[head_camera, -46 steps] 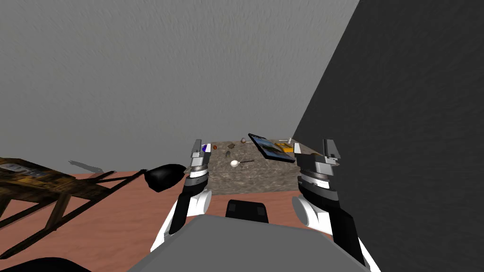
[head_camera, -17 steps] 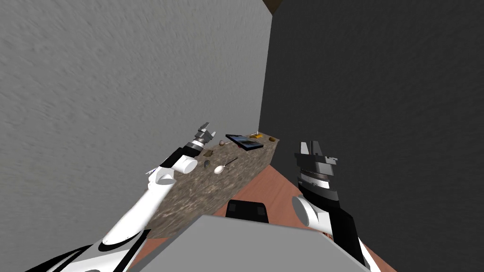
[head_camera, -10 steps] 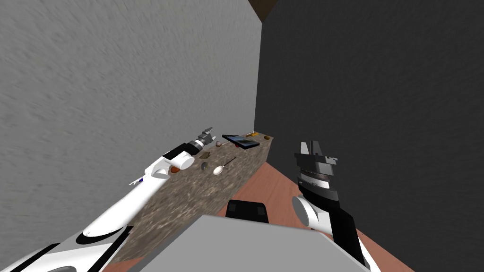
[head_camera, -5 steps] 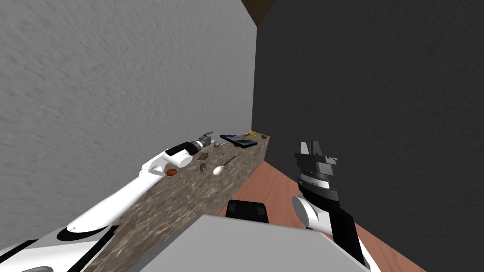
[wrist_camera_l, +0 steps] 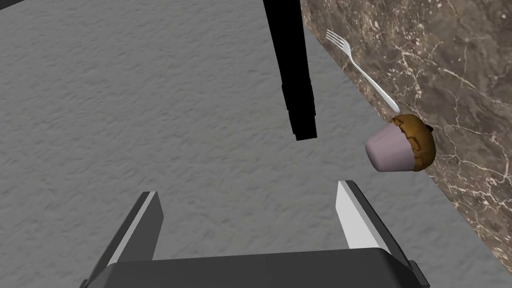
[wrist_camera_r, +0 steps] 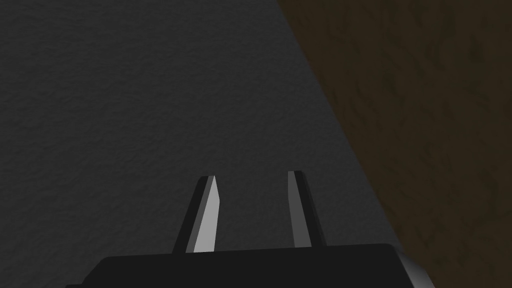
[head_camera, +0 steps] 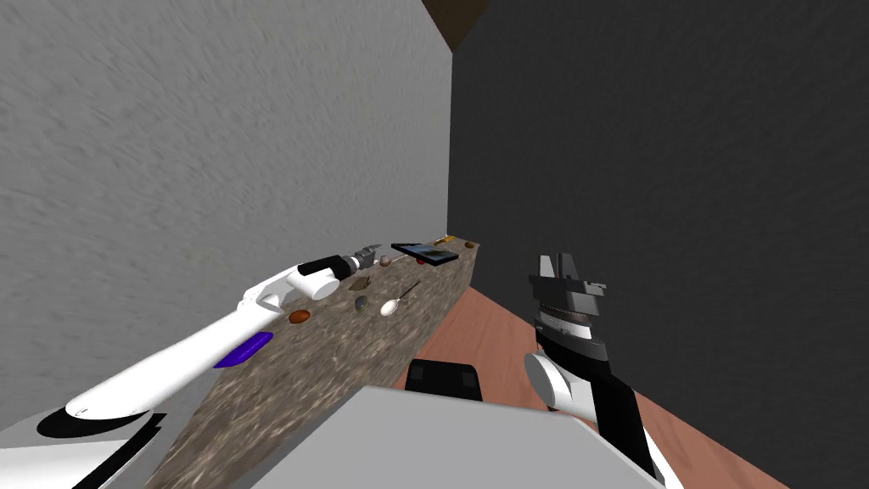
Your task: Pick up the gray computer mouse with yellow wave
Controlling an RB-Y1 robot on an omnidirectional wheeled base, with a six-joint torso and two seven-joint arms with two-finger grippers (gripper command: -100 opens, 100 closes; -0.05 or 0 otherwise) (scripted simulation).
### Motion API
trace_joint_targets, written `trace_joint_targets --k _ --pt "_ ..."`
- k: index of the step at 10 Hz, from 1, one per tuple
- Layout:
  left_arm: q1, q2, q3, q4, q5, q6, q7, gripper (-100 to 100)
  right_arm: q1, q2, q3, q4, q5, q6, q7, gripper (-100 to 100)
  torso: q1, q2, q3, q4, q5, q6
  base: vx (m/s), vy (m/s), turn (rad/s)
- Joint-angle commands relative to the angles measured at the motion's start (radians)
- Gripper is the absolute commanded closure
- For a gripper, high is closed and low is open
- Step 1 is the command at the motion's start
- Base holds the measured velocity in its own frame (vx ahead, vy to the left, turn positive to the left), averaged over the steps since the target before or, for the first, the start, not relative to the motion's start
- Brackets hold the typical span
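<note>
Right hand [head_camera: 560, 261] raised by dark wall [head_camera: 679, 170], fingers drawn near together, empty. Left arm [head_camera: 195, 356] runs along wall-side edge of surface [head_camera: 339, 373]. Purple item [head_camera: 243, 349] beside arm. Grey mouse [head_camera: 361, 303] mid-surface, just beside spoon [head_camera: 390, 306], bare stretch on near side. Left hand [head_camera: 372, 250] beyond mouse, fingers wide apart, empty, near muffin [wrist_camera_l: 400, 143] at wall-side edge; fork [wrist_camera_l: 360, 70] farther along edge.
</note>
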Motion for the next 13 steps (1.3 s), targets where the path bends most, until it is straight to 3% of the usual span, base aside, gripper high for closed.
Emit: trace_joint_targets --k 1,3,4,5,6,7,8,9,10,12,13 --pt "-0.006 0.019 -0.025 0.018 -0.012 0.044 -0.008 -100 0.0 0.0 0.0 0.0 0.0 0.0 0.0 0 0.0 0.0 0.0 0.0 0.0 0.0 -0.027 0.039 -0.069" --pt "0.025 0.089 -0.074 0.071 0.012 0.108 -0.03 -100 0.0 0.0 0.0 0.0 0.0 0.0 0.0 0 0.0 -0.001 0.0 0.0 0.0 0.0 -0.018 0.033 -0.154" --pt "0.025 0.108 -0.074 0.071 0.012 0.118 -0.03 -100 0.0 0.0 0.0 0.0 0.0 0.0 0.0 0 0.0 -0.001 0.0 0.0 0.0 0.0 -0.013 0.032 -0.036" --pt "0.044 0.141 -0.101 0.096 0.021 0.151 -0.043 -100 0.0 0.0 0.0 0.0 0.0 0.0 0.0 0 0.0 -0.001 -0.001 0.0 0.0 -0.001 -0.011 0.024 -0.062" --pt "0.044 0.147 -0.101 0.096 0.021 0.151 -0.043 -100 0.0 0.0 0.0 0.0 0.0 0.0 0.0 0 0.0 -0.001 -0.001 0.0 0.0 -0.001 -0.01 0.019 -0.035" --pt "0.064 0.183 -0.128 0.119 0.029 0.179 -0.055 -100 0.0 0.0 0.0 0.0 0.0 0.0 0.0 0 -0.001 -0.002 -0.001 0.0 0.0 0.0 -0.007 0.018 -0.096" --pt "0.064 0.183 -0.128 0.119 0.029 0.182 -0.055 -100 0.0 0.0 0.0 0.0 0.0 0.0 0.0 0 -0.001 -0.002 -0.001 0.0 0.0 0.0 -0.004 0.015 -0.044" --pt "0.086 0.215 -0.157 0.141 0.036 0.21 -0.068 -100 0.0 0.0 0.0 0.0 0.0 0.0 0.0 0 -0.001 -0.002 -0.001 0.0 0.0 -0.001 0.0 0.008 -0.077" --pt "0.086 0.215 -0.157 0.141 0.036 0.21 -0.068 -100 0.0 0.0 0.0 0.0 0.0 0.0 0.0 0 -0.002 -0.002 -0.001 0.0 0.0 0.0 0.0 0.008 -0.036" --pt "0.131 0.264 -0.213 0.178 0.046 0.257 -0.092 -100 0.0 0.0 0.0 0.0 0.0 0.0 0.0 0 -0.002 -0.002 -0.001 0.0 0.0 -0.001 0.009 0.004 -0.089" --pt "0.131 0.264 -0.214 0.178 0.046 0.257 -0.092 -100 0.0 0.0 0.0 0.0 0.0 0.0 0.0 0 -0.002 -0.003 -0.002 -0.001 0.0 0.0 0.012 0.004 -0.032"
